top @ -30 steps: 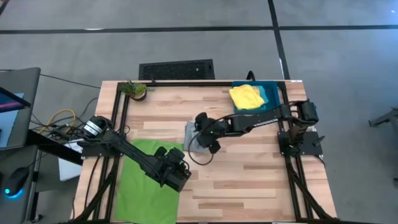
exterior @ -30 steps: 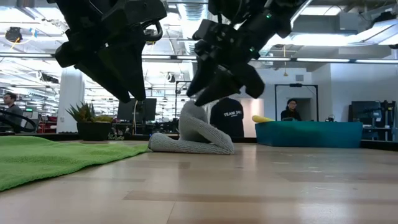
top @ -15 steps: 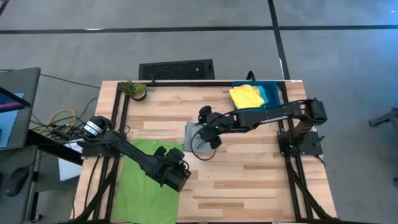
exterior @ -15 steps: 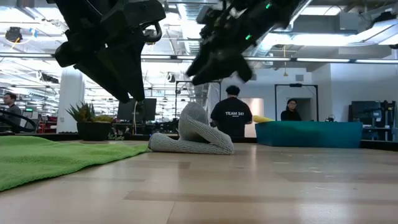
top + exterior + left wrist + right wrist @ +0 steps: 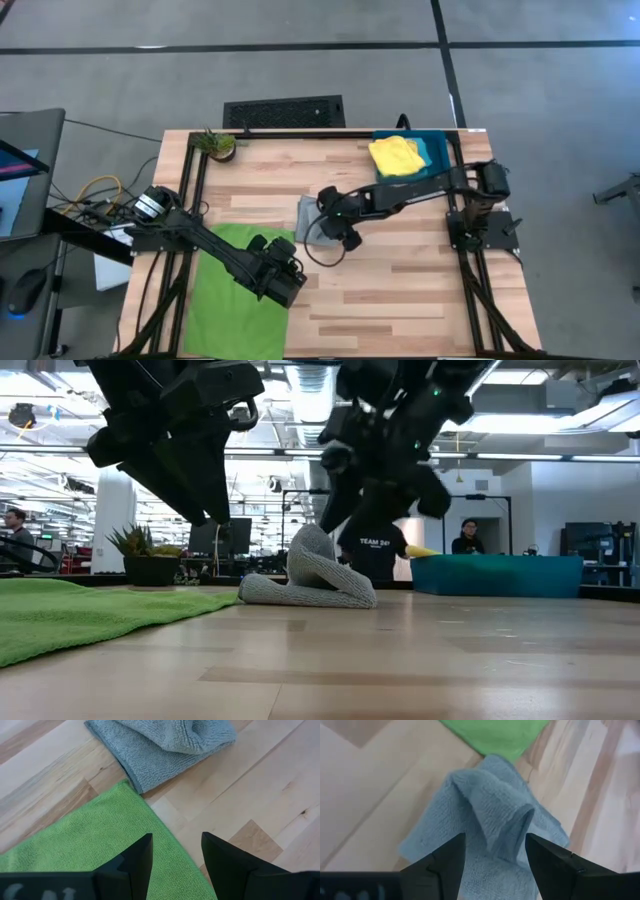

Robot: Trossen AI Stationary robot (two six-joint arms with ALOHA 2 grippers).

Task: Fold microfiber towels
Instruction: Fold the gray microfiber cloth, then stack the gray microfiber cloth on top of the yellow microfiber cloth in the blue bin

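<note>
Hands both partly open, holding nothing: right hand over bunched grey towel to grab it, left hand waiting above flat green towel on worktop.

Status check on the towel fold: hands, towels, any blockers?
Left hand open, over green towel corner. Right hand open, above bunched grey towel, not gripping. Yellow towel on bin. Nothing in the way.
</note>
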